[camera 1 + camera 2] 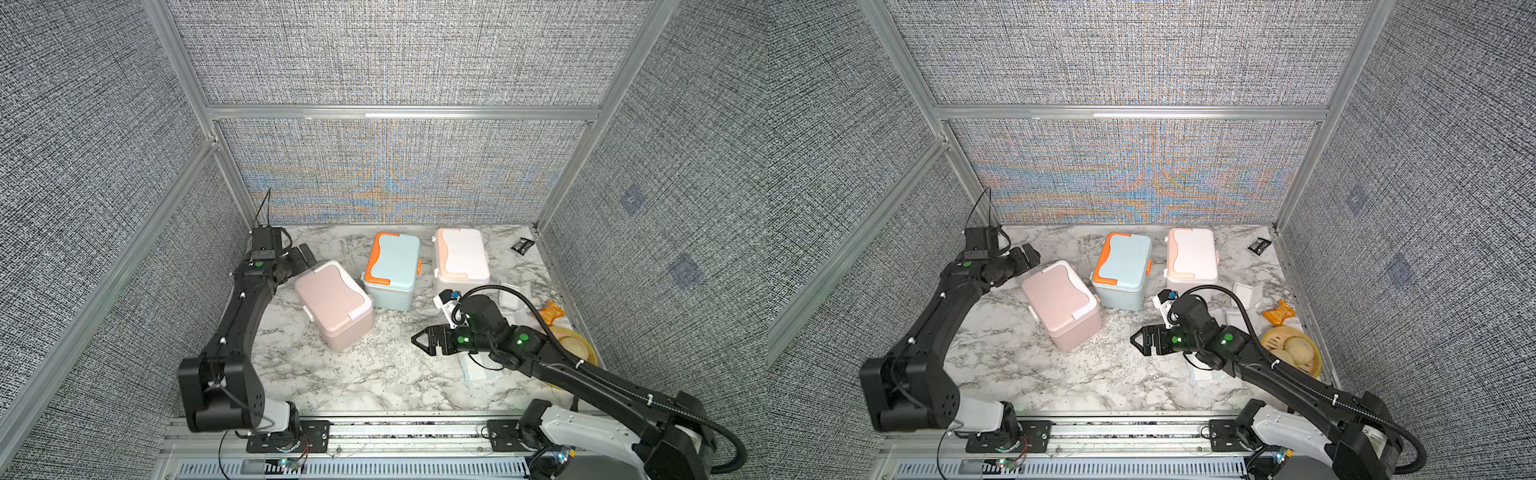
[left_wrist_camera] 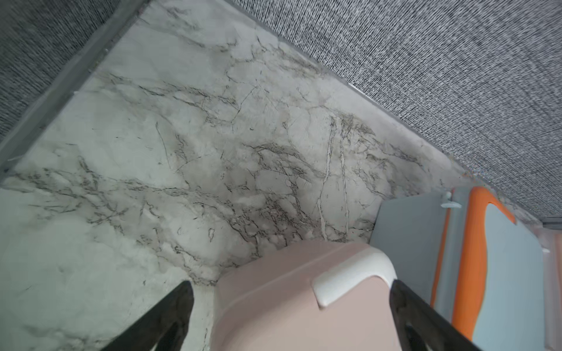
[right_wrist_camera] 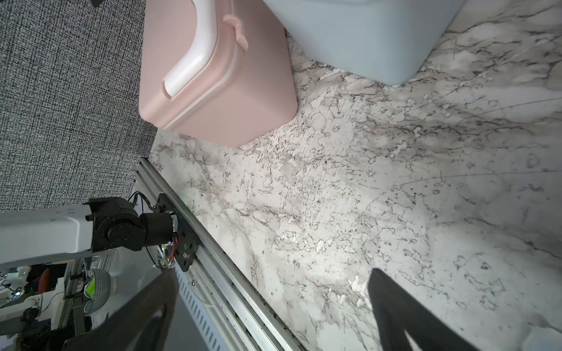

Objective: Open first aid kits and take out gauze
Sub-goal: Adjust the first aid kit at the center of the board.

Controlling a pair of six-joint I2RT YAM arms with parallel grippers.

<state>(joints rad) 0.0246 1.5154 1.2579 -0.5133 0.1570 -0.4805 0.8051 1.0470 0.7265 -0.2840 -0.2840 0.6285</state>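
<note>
Right gripper (image 1: 417,340) hangs empty, fingers apart; left gripper (image 1: 303,255) likewise, beside the pink kit (image 1: 330,297). Every kit looks shut, yet gauze packets (image 1: 512,296) lie out.

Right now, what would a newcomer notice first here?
Three shut boxes stand across the marble table: a pink box, a blue box with orange trim, and a white box. The left gripper is open at the pink box's far corner; the right gripper is open over bare table. White pads, an orange packet and a yellow bowl crowd the right edge.
</note>
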